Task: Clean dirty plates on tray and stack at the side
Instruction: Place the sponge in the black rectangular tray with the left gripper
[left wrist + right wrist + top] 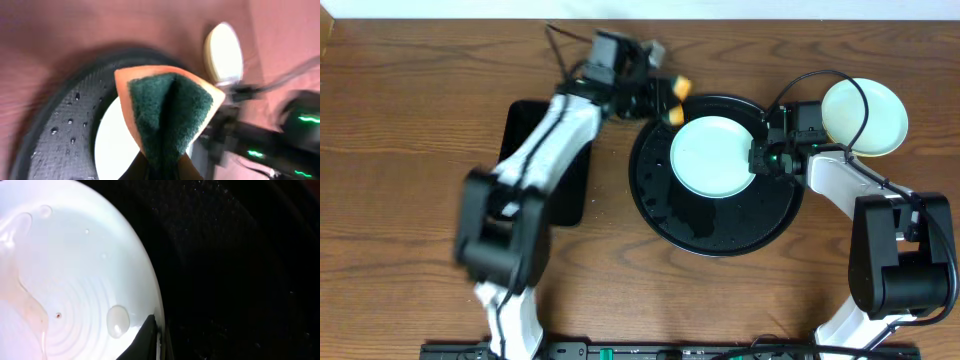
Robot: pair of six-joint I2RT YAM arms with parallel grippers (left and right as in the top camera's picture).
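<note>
A pale mint-white plate point(710, 157) lies on the round black tray point(720, 228), toward its far side. My right gripper point(761, 158) is shut on the plate's right rim. In the right wrist view the plate point(75, 280) carries water drops and a tiny brown speck, and one finger point(154, 337) lies over its edge. My left gripper point(672, 98) is shut on an orange sponge with a green scouring face point(167, 107), well above the tray's far-left rim, apart from the plate point(117, 145). Another pale plate point(865, 117) sits on the table at the right; it also shows in the left wrist view point(223, 52).
A smaller rectangular black tray point(572, 185) lies left of the round tray, partly under my left arm. Water drops speckle the round tray point(60, 140). Cables run over the table's far side near both arms. The table's far edge is close behind.
</note>
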